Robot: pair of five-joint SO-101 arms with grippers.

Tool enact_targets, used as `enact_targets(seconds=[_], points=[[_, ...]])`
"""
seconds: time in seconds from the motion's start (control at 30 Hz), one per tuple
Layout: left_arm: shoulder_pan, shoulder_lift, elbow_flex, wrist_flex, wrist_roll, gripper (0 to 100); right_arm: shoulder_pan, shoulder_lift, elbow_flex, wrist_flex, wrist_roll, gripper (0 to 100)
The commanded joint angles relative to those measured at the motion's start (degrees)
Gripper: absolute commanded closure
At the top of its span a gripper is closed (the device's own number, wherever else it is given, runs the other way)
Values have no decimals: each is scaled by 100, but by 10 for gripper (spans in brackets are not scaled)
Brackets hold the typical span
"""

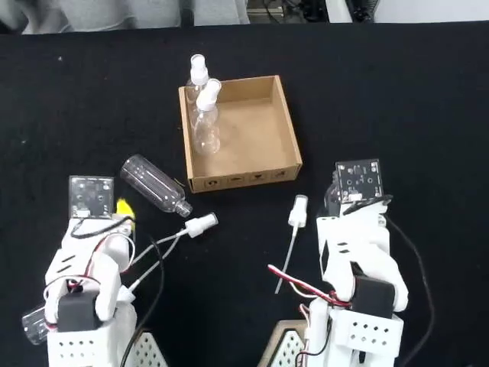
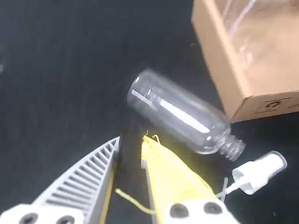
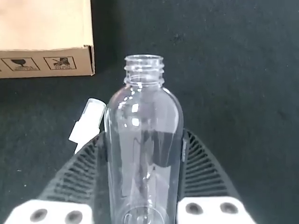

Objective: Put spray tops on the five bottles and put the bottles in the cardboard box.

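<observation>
The right gripper is clamped around an open-necked bottle, so capping seems to be the step in hand. A spray top lies just beside it, and its dip tube must be threaded into that neck, likely by the other arm. The left gripper, jaws slightly parted and empty, sits just short of a lying bottle, with a second spray top near the bottle's neck. Beyond, the cardboard box holds two capped bottles, and its near wall must be cleared.
</observation>
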Motion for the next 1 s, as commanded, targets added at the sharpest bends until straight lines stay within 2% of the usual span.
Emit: enact_targets(seconds=[0.0, 0.17, 0.3, 0.43, 0.63, 0.83, 0.97], points=[[400, 26, -505, -114, -369, 930, 193, -127, -22, -158, -26, 921], [505, 35, -532, -88, -835, 936, 193, -127, -22, -158, -18, 921], [637, 387, -866, 369, -1319, 936, 193, -127, -22, -158, -18, 921], [945, 1152, -1490, 721, -1512, 934, 185, -127, -22, -158, -18, 921], [1305, 2418, -2185, 765, -1503, 913, 185, -127, -13, -158, -18, 921], [1305, 3622, -2651, 774, -1582, 866, 185, -127, -4, -158, -18, 921], [1323, 4440, -3011, 897, -2048, 859, 185, -127, -4, -158, -18, 921]])
